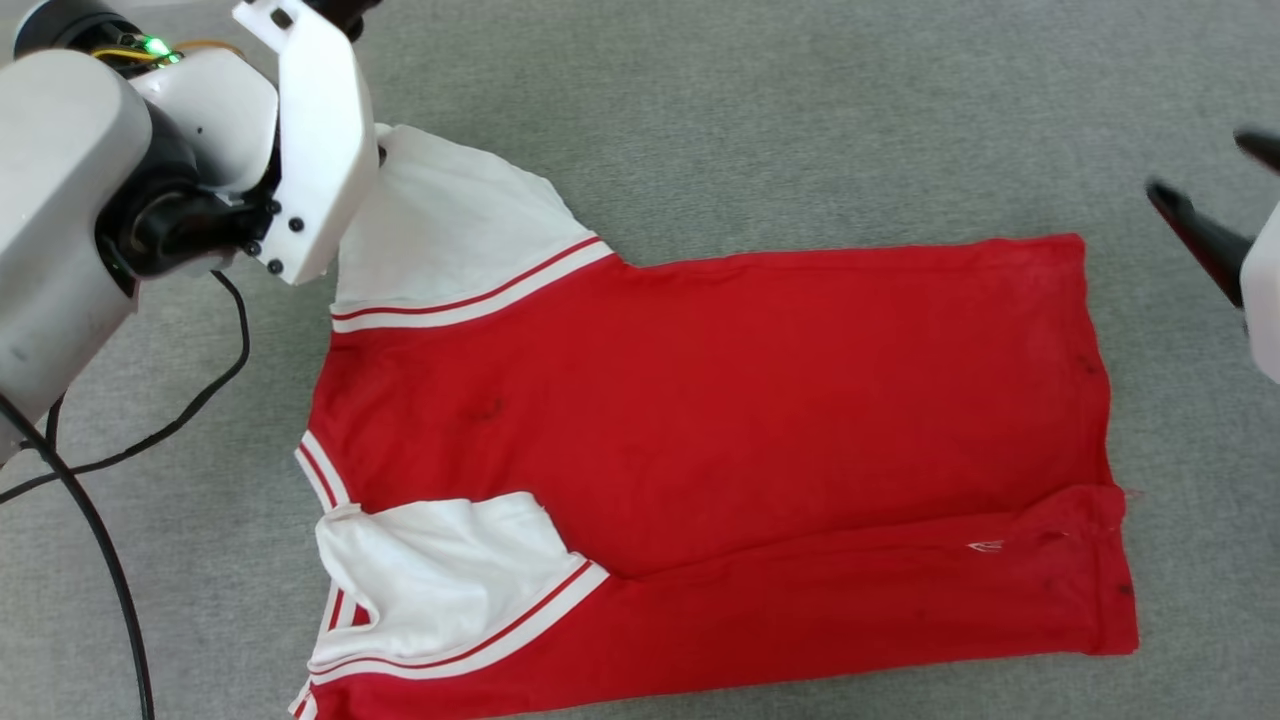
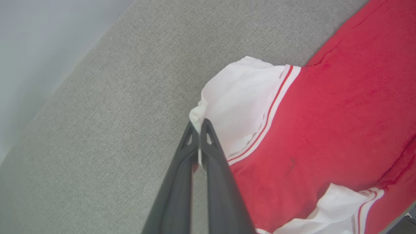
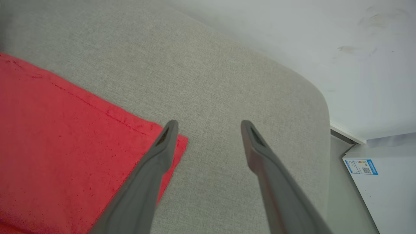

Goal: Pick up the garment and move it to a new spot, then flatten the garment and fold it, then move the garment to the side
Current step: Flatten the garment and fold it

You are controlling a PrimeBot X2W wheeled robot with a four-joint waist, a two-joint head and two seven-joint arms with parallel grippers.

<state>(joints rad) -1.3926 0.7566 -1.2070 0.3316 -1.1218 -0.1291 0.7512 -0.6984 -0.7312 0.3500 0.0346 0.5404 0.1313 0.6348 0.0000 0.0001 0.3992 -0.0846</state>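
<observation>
Head view: the left arm (image 1: 60,200) reaches in from the upper left, and its white wrist bracket (image 1: 315,150) hangs over the edge of the garment's far sleeve (image 1: 450,230), hiding the fingers. The right gripper (image 1: 1195,160) sits at the right edge, beside the hem and apart from it, with its dark fingers spread. Black cables (image 1: 150,430) trail across the grey fabric surface (image 1: 700,120) on the left. The garment (image 1: 720,400) lies spread on that surface, plain red side up, collar and white sleeves to the left. The near sleeve (image 1: 430,580) is folded in over the body, and a long crease runs along the near side.

Left wrist view: the left gripper (image 2: 199,125) is pinched tight on the bunched white edge of the sleeve, with cloth showing between the fingers.

Right wrist view: the right gripper is spread wide and holds nothing. It hovers over grey cloth, one finger crossing the garment's red corner. A white box (image 3: 383,191) with a blue label stands beyond the surface's rounded edge.
</observation>
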